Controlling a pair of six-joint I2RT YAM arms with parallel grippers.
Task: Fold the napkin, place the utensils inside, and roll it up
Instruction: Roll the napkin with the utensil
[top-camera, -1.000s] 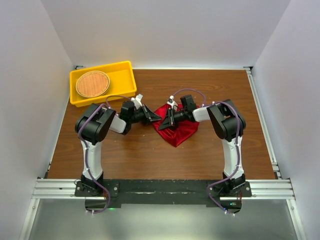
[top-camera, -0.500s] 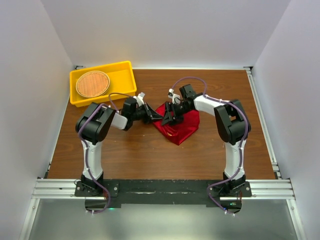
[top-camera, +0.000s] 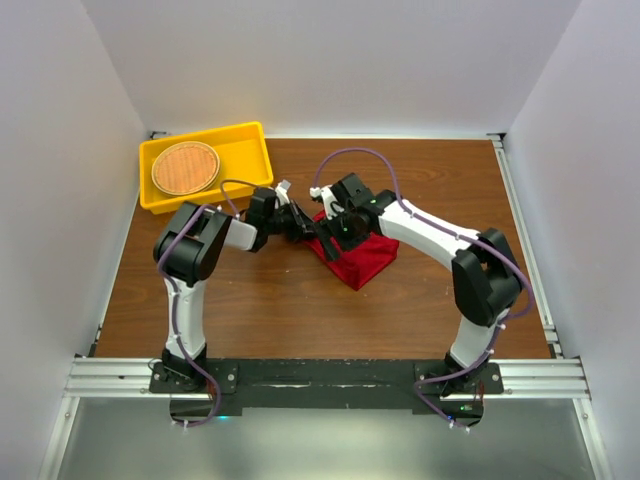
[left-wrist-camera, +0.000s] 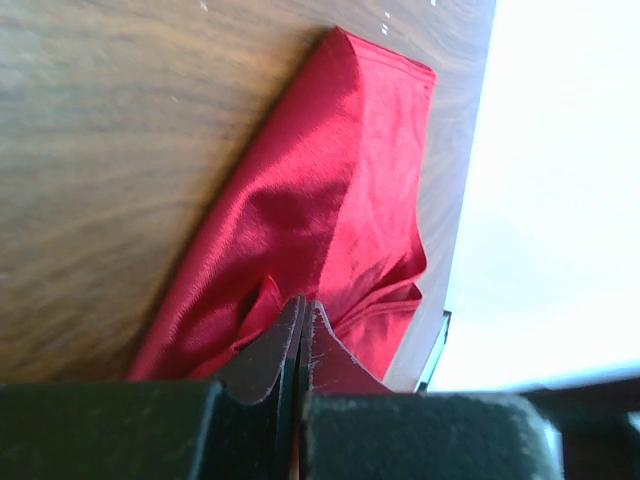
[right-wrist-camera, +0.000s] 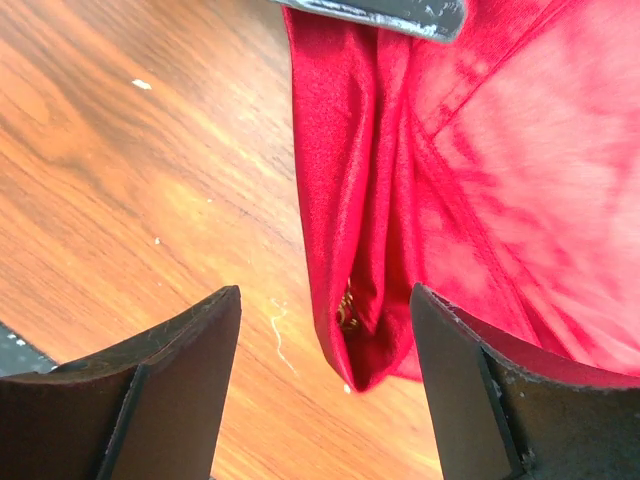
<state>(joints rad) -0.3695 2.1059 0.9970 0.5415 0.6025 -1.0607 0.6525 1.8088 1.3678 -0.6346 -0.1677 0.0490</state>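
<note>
The red napkin (top-camera: 358, 256) lies bunched and partly rolled near the table's middle. In the left wrist view the napkin (left-wrist-camera: 320, 190) stretches away from my left gripper (left-wrist-camera: 302, 306), which is shut with a pinch of the cloth's near edge at its tips. My left gripper (top-camera: 308, 230) sits at the napkin's left corner. My right gripper (top-camera: 330, 230) hovers open just above that same end. In the right wrist view its jaws (right-wrist-camera: 325, 290) straddle the napkin's (right-wrist-camera: 480, 170) folded tip, touching nothing. A glint of the gold fork (right-wrist-camera: 348, 312) shows inside the fold; the remainder is hidden.
A yellow bin (top-camera: 252, 146) stands at the back left with a round woven mat (top-camera: 185, 168) in it. The two wrists are close together over the napkin's left end. White walls enclose the brown table (top-camera: 250, 300) on three sides.
My right gripper has opened and let go of the napkin, and its arm has risen over the cloth's left end. The left gripper has stayed shut and edged slightly right.
</note>
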